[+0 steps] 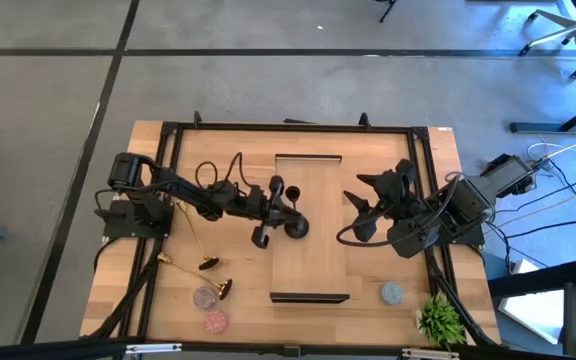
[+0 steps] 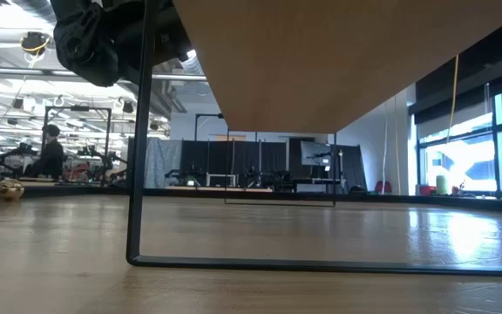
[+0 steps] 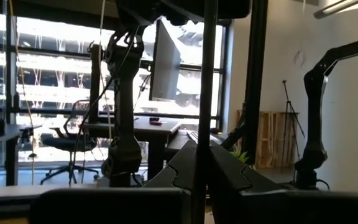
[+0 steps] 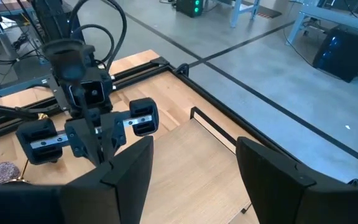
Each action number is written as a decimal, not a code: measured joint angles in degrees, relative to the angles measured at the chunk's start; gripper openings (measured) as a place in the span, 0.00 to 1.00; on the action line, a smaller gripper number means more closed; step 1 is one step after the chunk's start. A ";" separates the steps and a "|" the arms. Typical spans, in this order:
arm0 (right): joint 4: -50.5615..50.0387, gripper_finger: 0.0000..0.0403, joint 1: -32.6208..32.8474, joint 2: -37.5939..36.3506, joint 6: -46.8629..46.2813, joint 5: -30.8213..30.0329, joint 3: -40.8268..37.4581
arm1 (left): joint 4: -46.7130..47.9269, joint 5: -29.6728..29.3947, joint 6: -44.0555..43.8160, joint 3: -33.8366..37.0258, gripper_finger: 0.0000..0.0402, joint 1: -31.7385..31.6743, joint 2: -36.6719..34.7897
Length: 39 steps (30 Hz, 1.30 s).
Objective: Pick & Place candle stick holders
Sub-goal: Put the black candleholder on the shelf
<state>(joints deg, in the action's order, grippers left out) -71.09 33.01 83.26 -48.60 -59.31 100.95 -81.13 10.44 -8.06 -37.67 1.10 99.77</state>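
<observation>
Above the table's middle, the left gripper (image 1: 273,210) seemingly pinches a black stemmed candle stick holder (image 1: 295,226). The right gripper (image 1: 360,213) waits, spread. Shiny gold stemmed holders (image 1: 209,263) and low speckled round holders (image 1: 205,297) look unmoved.

You are looking at no readable text, label, brand, number or sign anywhere in these views.

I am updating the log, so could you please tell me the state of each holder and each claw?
Left claw: shut on the black holder.
Black holder: gripped by its stem.
Gold holder by left arm: on its side.
Gold holder by mauve one: on its side.
Mauve holder: flat on table.
Pink holder: flat on table.
Blue holder: flat on table.
Right claw: open, empty.
Plant: upright.
</observation>
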 joint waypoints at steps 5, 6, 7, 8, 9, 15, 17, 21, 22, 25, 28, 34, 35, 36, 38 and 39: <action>0.00 0.58 -0.02 0.00 0.01 -0.02 0.00 | 2.61 -0.27 -0.80 0.00 0.07 -0.02 0.00; 0.00 0.58 -0.02 0.00 0.02 -0.02 0.00 | 2.73 -0.27 -0.80 0.00 0.08 -0.02 0.00; -0.02 0.58 -0.02 0.00 0.02 -0.02 0.00 | 2.77 -0.25 -0.80 -0.02 0.09 -0.02 0.00; -0.02 0.58 -0.04 0.00 0.02 -0.02 0.00 | 2.77 -0.29 -0.80 -0.02 0.10 -0.02 0.00; -0.02 0.58 -0.04 0.00 0.02 -0.02 0.00 | 2.75 -0.29 -0.80 -0.02 0.10 -0.02 0.00; -0.55 0.58 -0.04 0.00 0.02 -0.02 0.00 | 2.46 -0.75 -2.31 -0.04 0.11 -0.02 0.00; -0.74 0.58 -0.07 0.00 0.02 -0.02 0.00 | 1.95 -1.68 -4.07 -0.04 0.11 -0.02 0.00; -0.92 0.58 -0.07 0.00 0.04 -0.02 0.00 | 1.22 -2.04 -8.95 -0.11 0.11 -0.02 -0.04; -0.90 0.58 -0.07 0.00 0.02 -0.02 0.00 | 1.23 -2.04 -10.46 -0.11 0.11 -0.02 -0.04; -0.91 0.58 -0.07 0.00 0.02 -0.02 0.00 | 1.21 -2.14 -13.51 -0.11 0.11 -0.09 -0.04; -0.90 0.58 -0.07 0.00 0.02 0.00 0.00 | 1.23 -2.14 -13.26 -0.11 0.11 -0.08 -0.04; -0.91 0.58 -0.07 0.00 0.02 0.02 0.00 | 1.40 -2.31 -10.31 -0.11 0.11 0.56 -0.04; -0.90 0.58 -0.07 0.00 0.03 0.02 0.00 | 1.50 -2.77 -10.29 -0.11 0.11 0.76 -0.04; -0.90 0.58 -0.07 0.00 0.03 0.08 0.00 | 1.58 -3.41 -10.28 -0.11 0.11 1.00 -0.04; -0.93 0.58 -0.07 0.00 0.03 1.01 0.00 | 1.60 -5.44 -10.26 -0.11 0.11 1.60 -0.04; -0.95 0.58 -0.07 0.00 0.04 1.41 0.00 | 1.61 -6.52 -10.27 -0.11 0.11 1.91 -0.04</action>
<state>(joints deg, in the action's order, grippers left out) -72.03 32.95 83.26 -48.56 -57.90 100.95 -79.52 3.92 -18.33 -37.78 3.01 99.72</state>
